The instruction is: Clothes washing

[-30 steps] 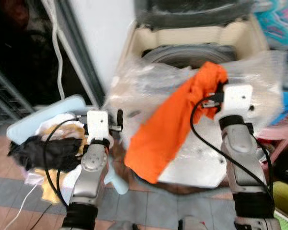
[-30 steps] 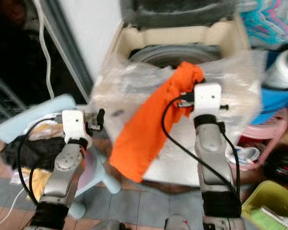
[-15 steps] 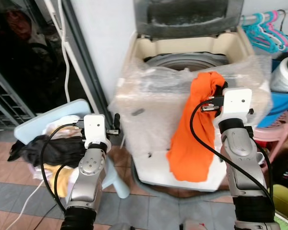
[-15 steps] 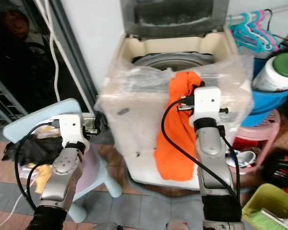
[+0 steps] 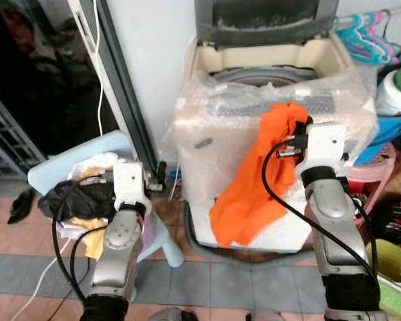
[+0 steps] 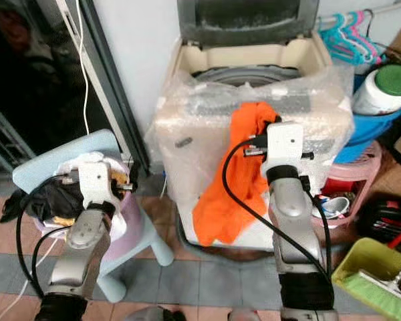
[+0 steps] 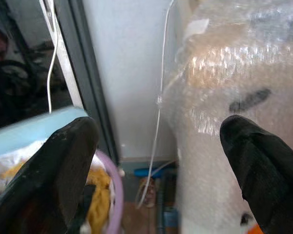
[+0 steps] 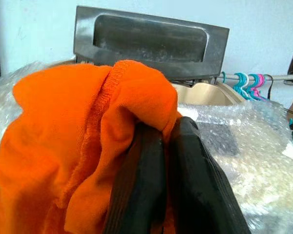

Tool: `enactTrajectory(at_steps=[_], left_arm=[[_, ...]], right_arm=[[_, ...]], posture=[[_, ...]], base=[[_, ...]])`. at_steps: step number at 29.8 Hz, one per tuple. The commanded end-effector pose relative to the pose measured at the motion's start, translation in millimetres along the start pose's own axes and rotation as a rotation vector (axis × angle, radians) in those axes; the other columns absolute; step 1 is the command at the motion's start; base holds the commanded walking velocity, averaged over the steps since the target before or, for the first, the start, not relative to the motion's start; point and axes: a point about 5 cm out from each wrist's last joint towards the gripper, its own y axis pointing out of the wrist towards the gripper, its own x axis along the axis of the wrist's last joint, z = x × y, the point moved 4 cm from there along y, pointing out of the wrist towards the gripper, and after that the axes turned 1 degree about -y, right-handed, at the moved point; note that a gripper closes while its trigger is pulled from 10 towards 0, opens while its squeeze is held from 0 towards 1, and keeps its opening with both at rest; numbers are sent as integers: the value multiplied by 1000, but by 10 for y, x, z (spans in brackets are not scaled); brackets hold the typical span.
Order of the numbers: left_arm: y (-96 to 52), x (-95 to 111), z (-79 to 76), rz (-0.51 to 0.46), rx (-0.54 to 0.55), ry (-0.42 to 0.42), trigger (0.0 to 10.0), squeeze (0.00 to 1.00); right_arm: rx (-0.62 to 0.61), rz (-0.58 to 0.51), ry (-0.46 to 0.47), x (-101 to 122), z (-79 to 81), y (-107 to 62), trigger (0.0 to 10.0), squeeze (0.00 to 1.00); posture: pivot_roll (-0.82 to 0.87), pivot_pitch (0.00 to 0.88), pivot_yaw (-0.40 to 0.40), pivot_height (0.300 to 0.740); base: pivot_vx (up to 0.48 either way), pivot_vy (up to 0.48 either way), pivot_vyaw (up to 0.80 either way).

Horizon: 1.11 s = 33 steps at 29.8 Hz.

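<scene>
left gripper (image 7: 156,161) at 9 o'clock, raised, fingers spread | right gripper (image 8: 166,146) at 2 o'clock, raised, fingers pinched together

- Pale blue kid's chair (image 6: 63,155): landmark, stands on tiled floor (image 6: 187,287).
- Dark door frame (image 6: 110,87): just behind chair, running up beside white wall (image 6: 137,40).
- Thin white cord (image 6: 80,60): hangs down in front of dark opening behind chair.
- Blue tub (image 6: 367,137): well to chair's right, far side of room.
- White jar w/ green lid (image 6: 381,87): sits in top of tub.
- Pink stool (image 6: 351,177): under tub.
- Teal + pink hangers (image 6: 344,33): on rail, above tub, far right of chair.
- Yellow-green bin (image 6: 371,274): on floor, far right of chair, nearer camera than stool.
</scene>
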Motion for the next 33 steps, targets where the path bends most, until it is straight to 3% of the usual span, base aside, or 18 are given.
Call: enactTrajectory(at_steps=[1, 4, 7, 13, 23, 28, 33], left_arm=[[-61, -8, 114, 14, 17, 6, 10000, 0], [-281, -192, 261, 73, 45, 20, 10000, 0], [-358, -249, 291, 88, 41, 30, 10000, 0], [-268, -176, 295, 62, 40, 26, 10000, 0], [-156, -55, 170, 33, 3, 13, 10000, 0], [-142, -55, 127, 32, -5, 6, 10000, 0], [-142, -48, 80, 31, -13, -1, 10000, 0]], right_arm=[[6, -11, -7, 47, -12, -41, 10000, 0], [18, 47, -15, -132, -7, -178, 10000, 0], [23, 45, -21, -137, 13, -183, 10000, 0], [22, 3, -27, -36, 20, -58, 10000, 0], [124, -219, -136, 552, 54, 352, 10000, 0], [229, -346, -144, 976, 282, 607, 10000, 0], [281, -437, -162, 1303, 446, 755, 10000, 0]], posture=[[-83, 0, 91, 740], [-76, 0, 91, 740], [-72, 0, 92, 740], [-70, 0, 97, 740], [-77, 0, 116, 740], [-76, 0, 114, 740], [-70, 0, 110, 740]], base=[[0, 0, 0], [0, 0, 0], [0, 0, 0], [0, 0, 0], [0, 0, 0], [0, 0, 0], [100, 0, 0]])
